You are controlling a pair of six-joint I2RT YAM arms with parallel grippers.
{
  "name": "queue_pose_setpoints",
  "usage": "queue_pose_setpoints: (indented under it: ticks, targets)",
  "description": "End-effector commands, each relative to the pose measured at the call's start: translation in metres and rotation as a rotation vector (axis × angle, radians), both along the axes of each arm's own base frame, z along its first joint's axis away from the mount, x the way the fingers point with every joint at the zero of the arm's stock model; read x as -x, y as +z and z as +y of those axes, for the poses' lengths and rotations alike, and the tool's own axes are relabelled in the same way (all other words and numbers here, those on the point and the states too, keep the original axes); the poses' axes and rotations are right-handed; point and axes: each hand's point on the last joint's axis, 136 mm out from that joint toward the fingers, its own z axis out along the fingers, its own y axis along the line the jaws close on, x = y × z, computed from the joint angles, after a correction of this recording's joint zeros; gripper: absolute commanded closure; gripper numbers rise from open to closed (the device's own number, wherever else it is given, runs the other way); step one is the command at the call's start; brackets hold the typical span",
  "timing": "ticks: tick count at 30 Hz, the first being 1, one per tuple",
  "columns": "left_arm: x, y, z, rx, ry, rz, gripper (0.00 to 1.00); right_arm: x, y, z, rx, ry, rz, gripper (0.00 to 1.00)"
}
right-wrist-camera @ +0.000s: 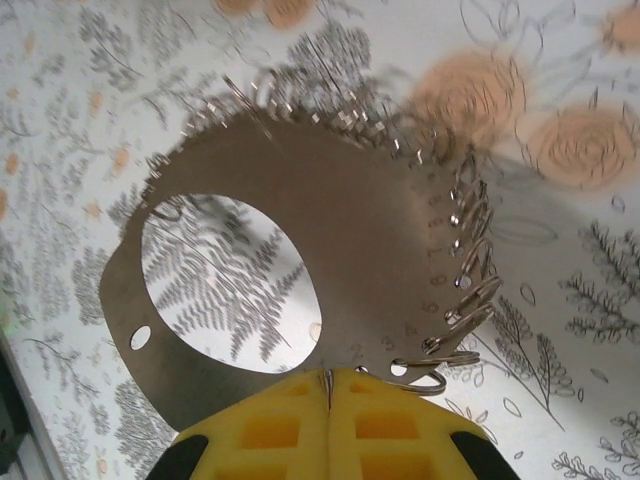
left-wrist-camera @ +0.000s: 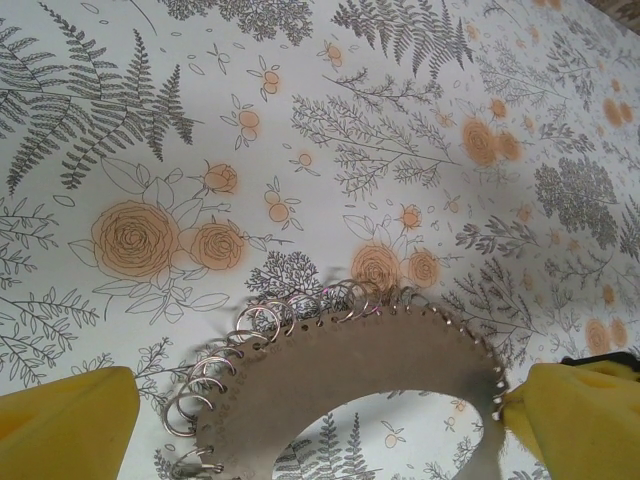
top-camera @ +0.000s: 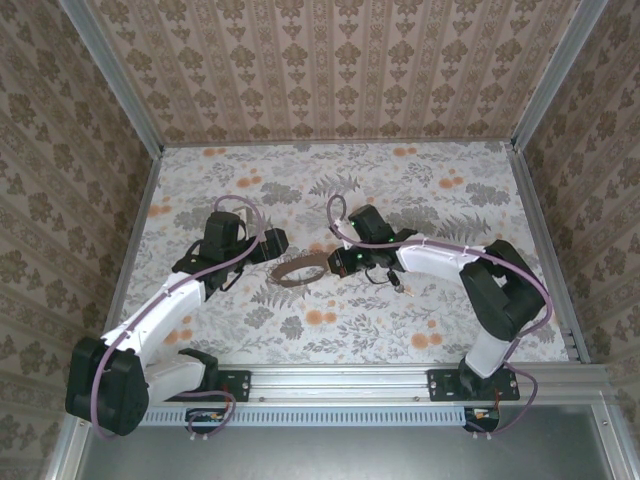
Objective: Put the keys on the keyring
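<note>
Right gripper (right-wrist-camera: pixel 328 385) closed on tan loop (right-wrist-camera: pixel 370 230), right edge. Left gripper (left-wrist-camera: pixel 320 420) wide open, empty, apart from loop. Key (top-camera: pixel 398 288) on table (top-camera: pixel 450 200), right of loop.

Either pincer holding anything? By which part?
Right pincer is shut on the tan loop, pinching its flat outer edge near the small wire rings. Left pincer is open, holding nothing.
</note>
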Motion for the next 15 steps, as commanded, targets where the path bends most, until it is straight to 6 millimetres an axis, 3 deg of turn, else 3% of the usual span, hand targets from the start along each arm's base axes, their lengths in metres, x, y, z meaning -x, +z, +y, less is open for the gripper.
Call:
queue_pose_setpoints:
  ticks: [1,12,15]
  targets:
    - [-0.005,0.018,-0.007,0.019,-0.022,-0.051,0.0,0.008,-0.023,-0.001,0.042,-0.005,0.031,1.0]
    - [-0.005,0.017,-0.007,0.018,-0.023,-0.048,0.0,0.015,-0.045,-0.005,0.072,-0.019,0.079,1.0]
    - [-0.005,0.016,-0.008,0.016,-0.024,-0.047,0.0,0.015,-0.047,-0.006,0.078,-0.019,0.082,0.95]
